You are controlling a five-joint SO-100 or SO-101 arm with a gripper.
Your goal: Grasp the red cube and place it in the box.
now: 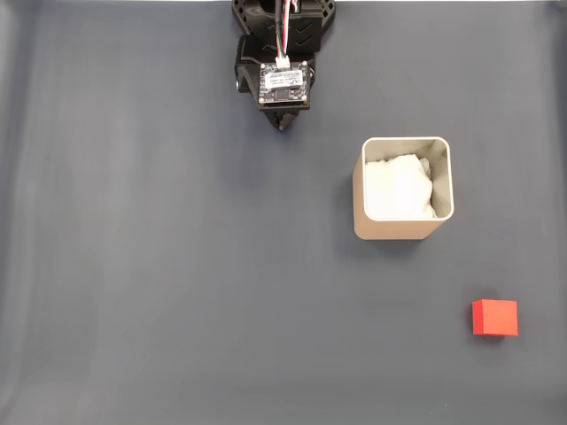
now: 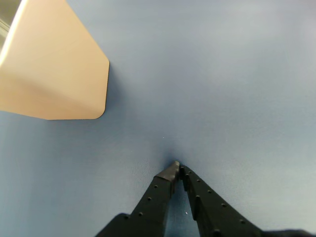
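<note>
In the fixed view we see the red cube (image 1: 494, 318) at the lower right of the frame, alone on the dark surface (image 1: 177, 266), well apart from the hand (image 1: 283, 124) at the top centre. The box (image 1: 404, 189) stands between them, right of centre, with white padding (image 1: 399, 186) inside. The wrist view adds what the fixed one hides: our hand (image 2: 177, 168) has its tips meeting and grips nothing, with the box's beige wall (image 2: 54, 69) at upper left.
</note>
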